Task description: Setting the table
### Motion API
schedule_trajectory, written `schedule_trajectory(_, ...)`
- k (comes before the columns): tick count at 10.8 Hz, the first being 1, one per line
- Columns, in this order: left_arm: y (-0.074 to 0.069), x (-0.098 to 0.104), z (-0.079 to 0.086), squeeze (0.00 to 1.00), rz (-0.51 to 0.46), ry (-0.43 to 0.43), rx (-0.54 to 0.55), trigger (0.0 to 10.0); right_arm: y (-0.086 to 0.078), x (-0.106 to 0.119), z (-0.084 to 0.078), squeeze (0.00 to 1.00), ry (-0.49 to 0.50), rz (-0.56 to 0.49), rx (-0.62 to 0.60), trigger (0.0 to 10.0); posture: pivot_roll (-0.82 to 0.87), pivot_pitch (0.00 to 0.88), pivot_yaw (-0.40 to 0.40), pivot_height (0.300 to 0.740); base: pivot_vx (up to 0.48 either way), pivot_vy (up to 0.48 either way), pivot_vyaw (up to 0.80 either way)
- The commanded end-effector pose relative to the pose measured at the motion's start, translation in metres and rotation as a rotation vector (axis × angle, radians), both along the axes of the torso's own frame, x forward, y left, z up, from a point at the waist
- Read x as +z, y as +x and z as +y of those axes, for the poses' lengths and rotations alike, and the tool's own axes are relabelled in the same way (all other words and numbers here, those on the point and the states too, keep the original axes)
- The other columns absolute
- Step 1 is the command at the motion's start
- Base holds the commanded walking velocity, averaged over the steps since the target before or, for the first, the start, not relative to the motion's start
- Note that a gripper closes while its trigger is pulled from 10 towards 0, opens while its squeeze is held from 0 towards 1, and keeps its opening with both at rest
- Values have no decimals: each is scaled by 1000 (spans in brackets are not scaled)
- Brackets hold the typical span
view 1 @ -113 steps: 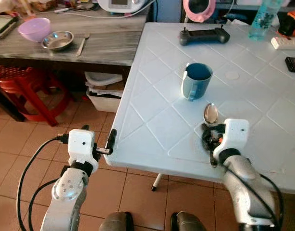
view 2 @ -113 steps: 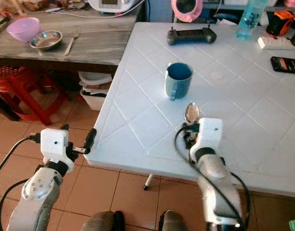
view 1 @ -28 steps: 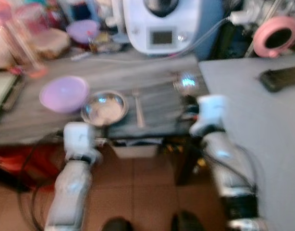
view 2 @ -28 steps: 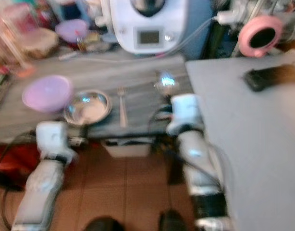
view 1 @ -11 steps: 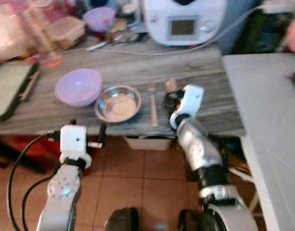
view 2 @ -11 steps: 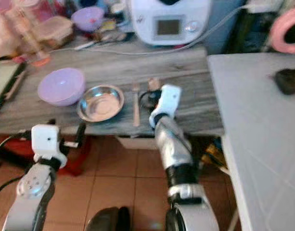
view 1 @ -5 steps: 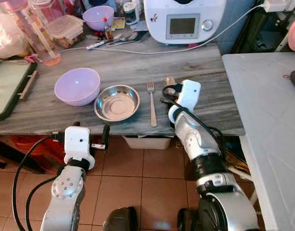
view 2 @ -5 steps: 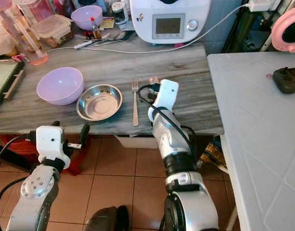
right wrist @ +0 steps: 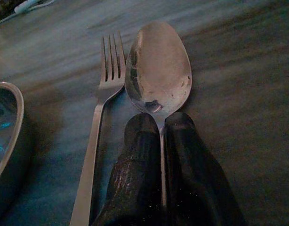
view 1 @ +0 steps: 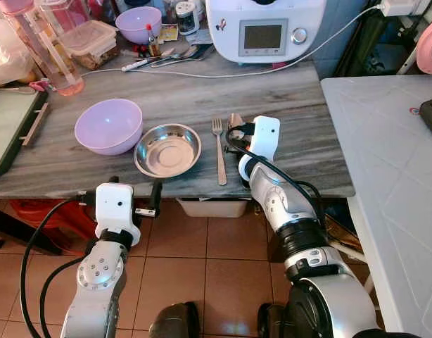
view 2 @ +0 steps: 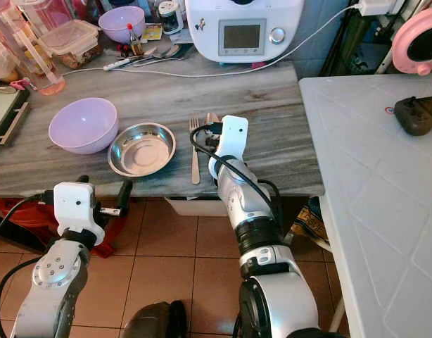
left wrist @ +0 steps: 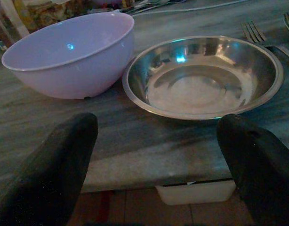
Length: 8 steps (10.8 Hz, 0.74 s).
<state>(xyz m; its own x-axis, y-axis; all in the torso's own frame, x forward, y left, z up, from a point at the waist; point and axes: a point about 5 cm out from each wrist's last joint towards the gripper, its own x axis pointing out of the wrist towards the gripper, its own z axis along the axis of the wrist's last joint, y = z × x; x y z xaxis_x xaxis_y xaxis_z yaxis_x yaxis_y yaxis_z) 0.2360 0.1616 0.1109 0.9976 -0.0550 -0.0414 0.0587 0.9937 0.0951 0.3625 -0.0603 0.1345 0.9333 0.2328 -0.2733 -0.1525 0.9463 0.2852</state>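
Observation:
My right gripper [right wrist: 161, 123] is shut on the handle of a metal spoon [right wrist: 158, 70]. It holds the spoon low at the grey wooden counter [view 1: 300, 134], just right of a fork [view 1: 219, 149] lying there. Whether the spoon [view 1: 235, 121] touches the wood I cannot tell. Left of the fork sit a steel bowl [view 1: 167, 149] and a purple bowl [view 1: 108, 125]. My left gripper [view 1: 135, 191] stands open at the counter's front edge, in front of the steel bowl [left wrist: 203, 77], its fingers [left wrist: 50, 169] spread wide with nothing between them.
A white kitchen appliance [view 1: 265, 28] with a cable stands at the back of the counter, among jars, a small purple bowl [view 1: 142, 20] and plastic containers. A green tray [view 1: 12, 127] lies at the far left. The white table [view 1: 392, 162] adjoins on the right.
I have turned from the white table to the wooden counter. Over the last half second my right gripper has carried the spoon a little left, closer to the fork. My left gripper stays open.

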Motion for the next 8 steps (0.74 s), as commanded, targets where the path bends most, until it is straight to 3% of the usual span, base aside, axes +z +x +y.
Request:
schedule_trajectory(1,-1,-3,2,0,16,3,9,10000,-8,-16,13,0,1,83,46,10000,108,158,84,740,0,0,0)
schedule_trajectory(4,0,-3,0,0,17,-4,6,10000,-10,-21,7,0,-17,99,21,10000,105,159,80,740,0,0,0)
schedule_trajectory(5,0,-3,0,0,17,-4,6,10000,-8,-19,3,1000,-21,82,8,10000,105,159,80,740,0,0,0)
schedule_trajectory(8,0,-3,0,0,15,-5,6,10000,-4,-14,0,1000,-19,54,4,10000,105,157,80,740,0,0,0)
